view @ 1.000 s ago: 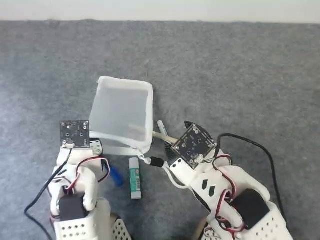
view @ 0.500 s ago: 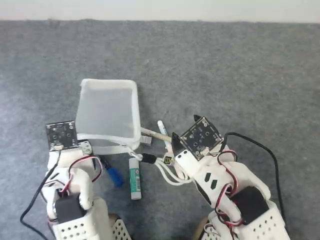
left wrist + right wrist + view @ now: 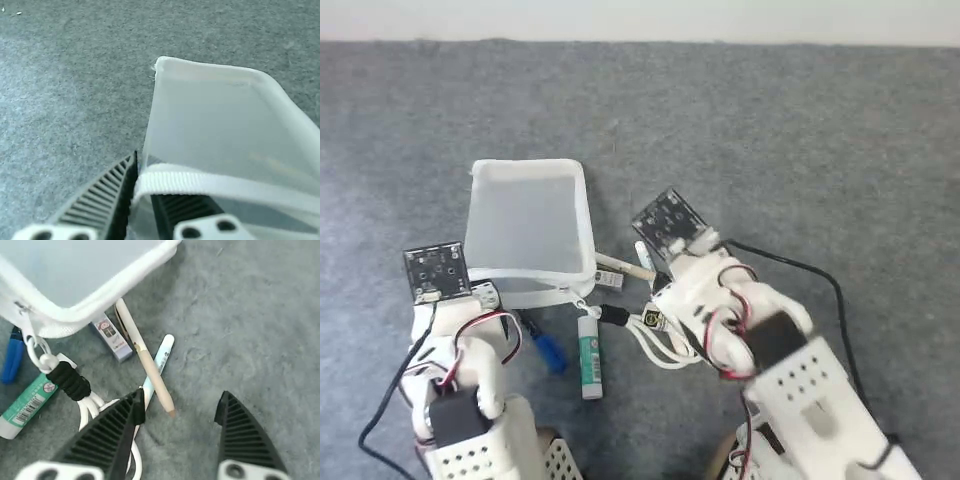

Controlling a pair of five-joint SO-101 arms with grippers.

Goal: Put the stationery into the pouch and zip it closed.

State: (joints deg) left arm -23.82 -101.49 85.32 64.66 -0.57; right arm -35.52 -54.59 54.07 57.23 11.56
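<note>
Over the table, high camera: pouch point(image 3: 528, 215) lies on the grey mat point(image 3: 800, 130), mouth toward the arms, not zipped. Left gripper point(image 3: 498, 292) is at the mouth's near corner. Loose stationery sits just outside the mouth: glue stick point(image 3: 589, 357), blue pen point(image 3: 546, 349), beige pencil point(image 3: 626, 267), white pen point(image 3: 642, 250), small box point(image 3: 610, 281). I see nothing inside the pouch. The right arm's wrist hangs above the pencil and white pen, so it is the nearer arm to both.

Left wrist camera: left gripper point(image 3: 142, 175) is nipped on the zip tape point(image 3: 200, 184), one finger each side. Pouch point(image 3: 220, 120) wall stands up from the mat beyond it, mouth propped.

Right wrist camera: right gripper point(image 3: 180, 407) is spread wide with nothing between the fingers. Beige pencil point(image 3: 132, 331) runs from the pouch point(image 3: 85, 270) edge toward the gap, tip ending just inside it, close to one finger. White pen point(image 3: 163, 351) crosses beneath the pencil at a shallow angle, touching it.

Judgement: the pencil's long axis lies roughly square to the closing line, so a straight descent should grip across the shaft. Risk: the white pen gets caught along with it.
</note>
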